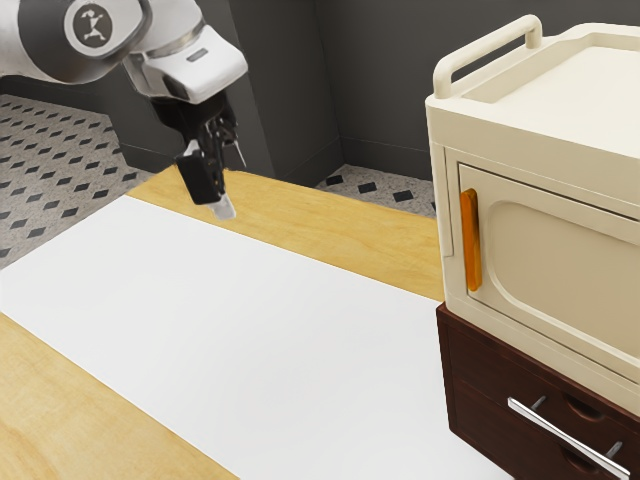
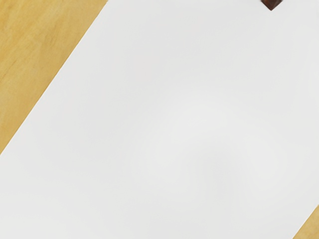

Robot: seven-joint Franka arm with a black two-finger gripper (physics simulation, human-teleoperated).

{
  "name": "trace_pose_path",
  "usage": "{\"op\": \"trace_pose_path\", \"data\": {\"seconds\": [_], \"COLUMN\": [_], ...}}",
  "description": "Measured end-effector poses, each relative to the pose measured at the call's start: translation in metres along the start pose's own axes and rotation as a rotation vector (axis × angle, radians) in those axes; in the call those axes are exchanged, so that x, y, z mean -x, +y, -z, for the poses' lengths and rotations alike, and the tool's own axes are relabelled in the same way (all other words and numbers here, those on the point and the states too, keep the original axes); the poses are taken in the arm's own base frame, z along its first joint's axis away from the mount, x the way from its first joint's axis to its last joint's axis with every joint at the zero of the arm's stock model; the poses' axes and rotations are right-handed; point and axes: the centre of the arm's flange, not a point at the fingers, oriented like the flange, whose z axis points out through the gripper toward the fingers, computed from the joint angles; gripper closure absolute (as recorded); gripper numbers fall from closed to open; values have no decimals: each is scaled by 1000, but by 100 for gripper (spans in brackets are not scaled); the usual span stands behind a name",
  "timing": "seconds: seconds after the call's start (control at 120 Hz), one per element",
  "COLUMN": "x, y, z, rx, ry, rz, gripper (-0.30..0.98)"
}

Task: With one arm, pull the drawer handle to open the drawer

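Where the metal drawer handle (image 1: 565,437) is fixed, on the front of the brown drawers (image 1: 480,370), a cream cabinet (image 1: 530,130) stands above; well apart hangs the gripper (image 1: 222,208), whether released or clenched I cannot tell.

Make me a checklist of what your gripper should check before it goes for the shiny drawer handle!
1. Silver handle in sight: ok, it is on the dark brown cabinet.
2. Gripper at the handle: not ok, it hangs well away from it.
3. Drawer shut, ready to pull: ok, the part of its front I can see looks flush.
4. Orange handle not mixed up with it: ok, that one is on the cream door above.
5. Enough room for the drawer to slide out: cannot tell, the brown cabinet runs out of the exterior view.
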Motion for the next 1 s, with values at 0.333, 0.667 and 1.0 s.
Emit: {"op": "trace_pose_path", "data": {"seconds": [0.333, 0.667, 1.0], "x": [-36, -57, -118], "y": [51, 170, 264], "z": [13, 32, 23], "rx": [29, 20, 73], "ry": [60, 54, 108], "rz": [-140, -485, -822], "gripper": [0, 0, 0]}}
